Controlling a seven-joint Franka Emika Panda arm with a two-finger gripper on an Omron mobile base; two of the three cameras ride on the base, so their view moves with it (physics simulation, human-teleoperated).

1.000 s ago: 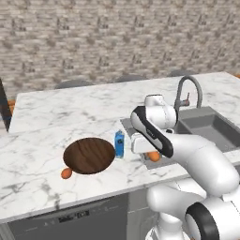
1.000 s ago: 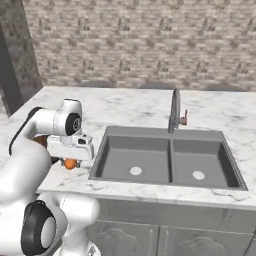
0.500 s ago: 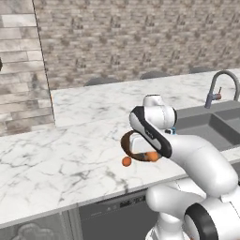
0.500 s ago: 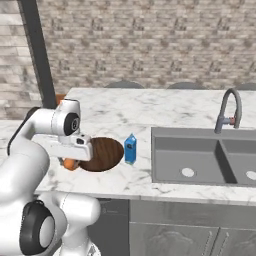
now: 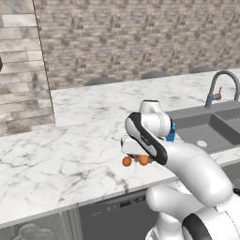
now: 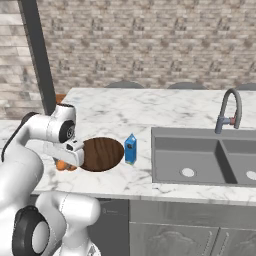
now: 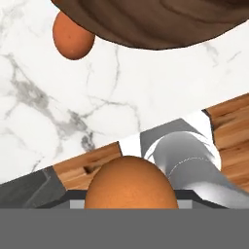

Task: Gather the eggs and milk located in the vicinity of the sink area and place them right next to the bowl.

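An orange-brown oval egg [image 7: 129, 182] sits clamped between the narrowly set jaws of the two-finger gripper [image 7: 129, 197], filling the lower middle of the hand view; in the left base view that held egg [image 5: 143, 160] hangs just under the white hand, above the front part of the white marbled counter [image 5: 70, 159]. A second orange-brown egg [image 7: 73, 36] lies on the marble, touching or just beside the rim of the wide dark-brown wooden bowl [image 7: 160, 22]. In the right base view the bowl [image 6: 102, 154] rests on the counter just to the right of the gripper [image 6: 67, 165], and the small blue gabled milk carton [image 6: 130, 149] stands upright just beside the bowl, between it and the grey double-basin sink [image 6: 200, 162]. A curved grey faucet [image 6: 229, 110] rises behind the sink. A brick wall [image 6: 150, 45] backs the counter.
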